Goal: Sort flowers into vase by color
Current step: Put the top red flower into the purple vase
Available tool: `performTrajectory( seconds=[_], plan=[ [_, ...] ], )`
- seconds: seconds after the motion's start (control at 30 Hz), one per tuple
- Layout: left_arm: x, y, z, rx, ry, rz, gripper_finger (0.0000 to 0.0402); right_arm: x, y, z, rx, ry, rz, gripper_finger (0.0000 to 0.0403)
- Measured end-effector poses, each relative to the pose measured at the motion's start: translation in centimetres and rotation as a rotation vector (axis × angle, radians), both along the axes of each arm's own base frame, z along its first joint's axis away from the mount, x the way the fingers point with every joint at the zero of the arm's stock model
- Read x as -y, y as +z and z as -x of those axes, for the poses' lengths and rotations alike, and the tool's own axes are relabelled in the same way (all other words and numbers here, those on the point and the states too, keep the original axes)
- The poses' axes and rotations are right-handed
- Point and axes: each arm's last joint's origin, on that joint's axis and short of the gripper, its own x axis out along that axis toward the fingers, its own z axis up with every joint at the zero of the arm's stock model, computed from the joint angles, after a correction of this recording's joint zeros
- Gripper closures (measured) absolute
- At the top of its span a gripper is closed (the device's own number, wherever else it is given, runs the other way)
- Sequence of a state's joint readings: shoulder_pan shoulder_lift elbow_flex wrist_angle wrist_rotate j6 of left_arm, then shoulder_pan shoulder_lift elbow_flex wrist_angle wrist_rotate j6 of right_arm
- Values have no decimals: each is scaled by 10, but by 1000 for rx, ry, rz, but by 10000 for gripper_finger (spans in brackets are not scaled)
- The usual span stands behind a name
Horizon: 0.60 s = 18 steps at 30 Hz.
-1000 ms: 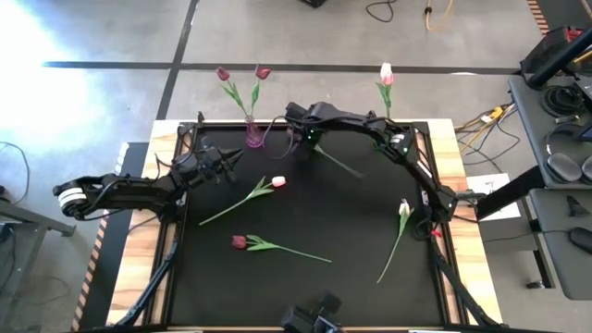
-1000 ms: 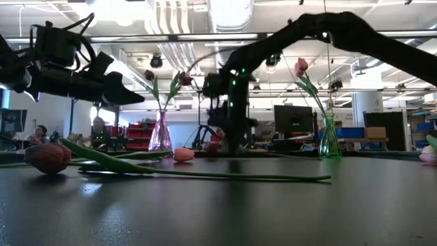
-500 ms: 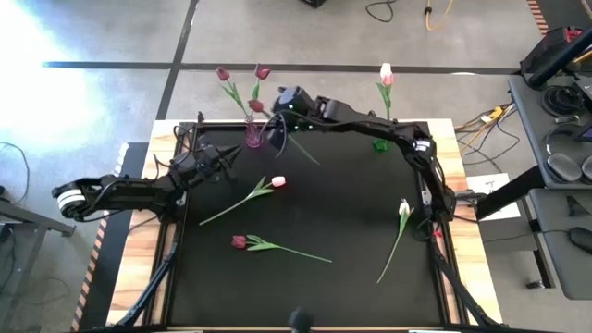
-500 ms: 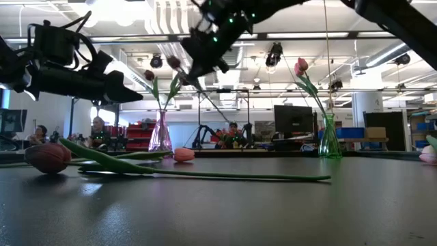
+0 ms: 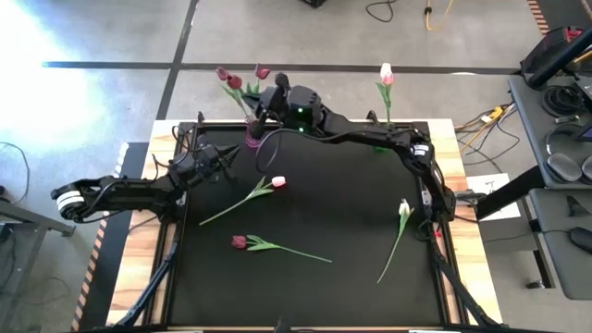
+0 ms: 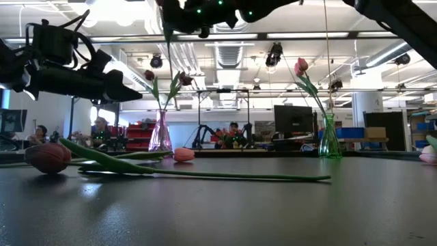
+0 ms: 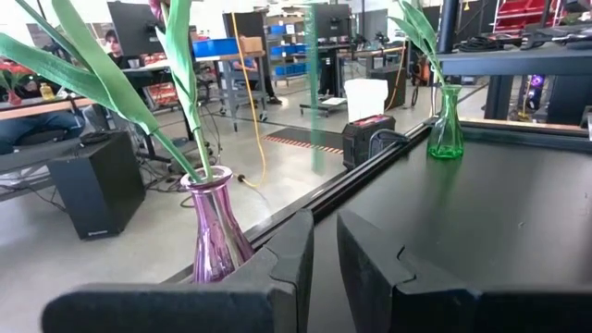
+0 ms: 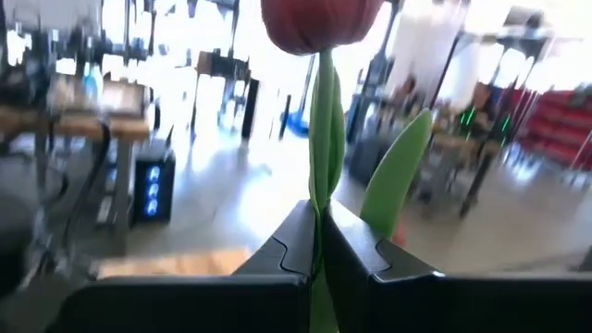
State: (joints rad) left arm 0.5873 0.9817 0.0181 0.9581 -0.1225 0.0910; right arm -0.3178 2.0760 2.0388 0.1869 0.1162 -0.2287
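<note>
Maroon tulip in grip: the right gripper (image 8: 317, 242) is clamped on the stem of a dark red tulip (image 8: 319, 20), held upright just above the purple vase (image 5: 252, 139), which stands at the table's far left edge.
Risk, missed neck: the purple vase has a narrow mouth already filled by two maroon tulips (image 5: 225, 76); if the hanging stem end comes down off centre, it likely catches the rim or slides outside.
Risk, tipped vase: a sideways push on the crowded stems could topple the purple vase.
Right arm pose: reaches across the table from the right side, stretched long, wrist raised over the purple vase.
Left gripper (image 7: 324, 242): hovers low, near the purple vase on its table side, fingers slightly apart and holding nothing.
Flowers left: one pink (image 5: 277, 182) and one maroon tulip (image 5: 240, 241) lie in front of the purple vase; a pale one (image 5: 403, 209) lies well apart at the right.
Green vase (image 7: 445, 135): far along the same edge from the purple vase, holding one pink tulip (image 5: 386, 74).
</note>
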Motion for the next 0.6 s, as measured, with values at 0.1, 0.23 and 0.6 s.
performTrajectory(
  seconds=[0.1,0.23,0.6],
  plan=[
    [0,0,0,-1,0,1,364,6,4,0,80,-12,26,390],
    [0,0,0,0,0,3,364,16,6,2,156,-29,36,390],
    [0,0,0,4,0,1,364,35,-1,3,248,-49,9,390]
  ],
)
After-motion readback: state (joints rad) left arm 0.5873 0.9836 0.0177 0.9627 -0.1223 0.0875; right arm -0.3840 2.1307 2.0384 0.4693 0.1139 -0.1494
